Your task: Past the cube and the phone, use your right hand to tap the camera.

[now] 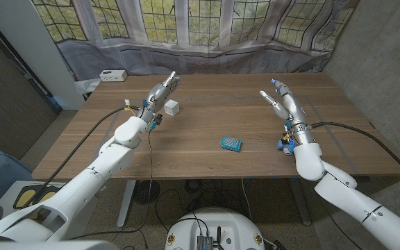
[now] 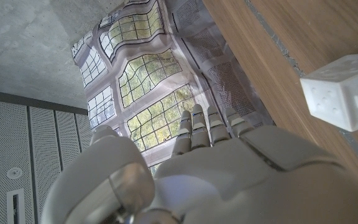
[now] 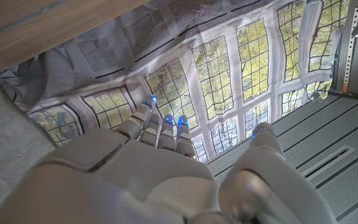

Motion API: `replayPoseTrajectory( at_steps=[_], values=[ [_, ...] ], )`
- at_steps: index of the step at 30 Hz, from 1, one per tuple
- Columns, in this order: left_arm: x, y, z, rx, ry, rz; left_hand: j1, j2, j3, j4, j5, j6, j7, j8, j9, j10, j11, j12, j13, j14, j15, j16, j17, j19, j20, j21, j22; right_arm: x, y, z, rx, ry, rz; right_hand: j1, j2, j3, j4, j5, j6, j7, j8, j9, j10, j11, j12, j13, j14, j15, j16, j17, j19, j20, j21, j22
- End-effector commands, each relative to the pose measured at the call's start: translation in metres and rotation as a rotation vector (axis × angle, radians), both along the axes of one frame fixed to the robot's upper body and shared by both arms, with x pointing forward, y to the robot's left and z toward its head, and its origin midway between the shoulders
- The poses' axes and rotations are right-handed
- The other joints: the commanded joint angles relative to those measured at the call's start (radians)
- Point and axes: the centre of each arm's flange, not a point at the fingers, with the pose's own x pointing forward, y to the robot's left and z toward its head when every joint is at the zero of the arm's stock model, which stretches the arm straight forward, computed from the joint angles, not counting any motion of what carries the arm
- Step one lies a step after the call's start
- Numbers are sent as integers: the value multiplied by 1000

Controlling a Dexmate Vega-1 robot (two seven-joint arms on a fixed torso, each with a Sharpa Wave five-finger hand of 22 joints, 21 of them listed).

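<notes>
A white cube sits on the wooden table left of centre, and the left wrist view shows this cube close beside my left hand. That left hand hovers just left of it, fingers straight and apart, holding nothing. A small flat blue object, perhaps the phone, lies near the table's middle front. My right hand is raised over the right side, fingers stretched out, empty; the right wrist view shows this right hand against the windows. A small dark-and-blue item lies half hidden by my right wrist.
A white box stands at the table's far left corner. A draped curtain and windows run along the back edge. A grey wall stands close on the right.
</notes>
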Motion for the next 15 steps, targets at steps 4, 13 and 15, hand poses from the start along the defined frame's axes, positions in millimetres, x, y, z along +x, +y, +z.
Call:
replayPoseTrajectory(
  at_steps=[4,13,15],
  values=[
    [-4,6,-1,-37,-1,-16,1,-3,4,-4,-3,-4,2,-1,2,6,3,-4,6,8,3,-3,1,4,-3,2,5,21,10,19,91,5,135,4,-12,0,-1,3,20,4,6,1,14,4,6,3,10,7,0,2,4,6,-8,1],
    [-8,2,3,-61,4,-32,2,-2,6,-4,-3,0,3,1,2,8,4,-3,6,10,4,-2,1,5,-4,3,5,35,14,32,142,40,244,0,-13,-2,1,3,24,7,5,1,17,8,4,3,14,12,0,3,7,8,-11,1],
    [-9,0,2,-51,2,-22,3,-1,6,-4,-3,-1,5,1,2,7,3,-3,6,10,3,-2,1,5,-4,3,5,42,14,35,157,51,294,-2,-14,-3,2,3,26,8,5,0,17,8,4,3,14,11,0,4,7,10,-12,1]
  ],
)
